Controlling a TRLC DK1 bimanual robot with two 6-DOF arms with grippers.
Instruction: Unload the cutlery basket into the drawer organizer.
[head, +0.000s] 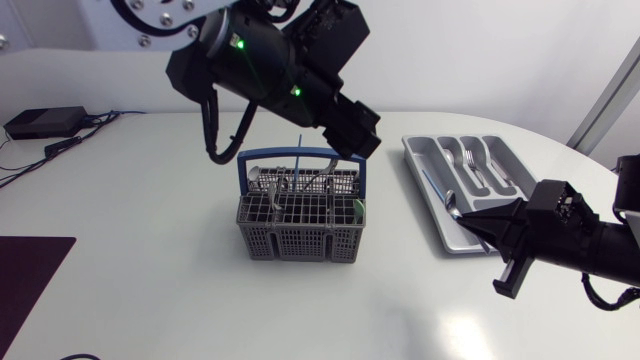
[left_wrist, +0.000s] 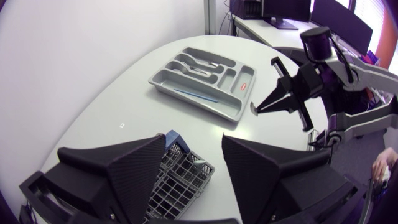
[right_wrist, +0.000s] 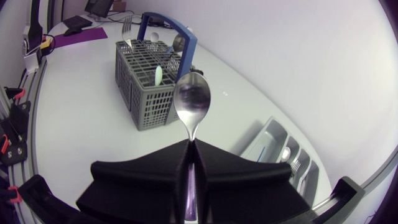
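Cutlery basket (head: 298, 215) held utensils (head: 285, 185); left hand (left_wrist: 194, 142) hung wide open above it, probably to pick one. Right hand (right_wrist: 189, 144), well apart, pinched a spoon (right_wrist: 191, 102) likely meant for the drawer organizer (head: 415, 160).

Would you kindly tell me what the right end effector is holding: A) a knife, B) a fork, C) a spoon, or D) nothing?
C: the right end effector is shut on a spoon, whose bowl sticks out ahead of it.
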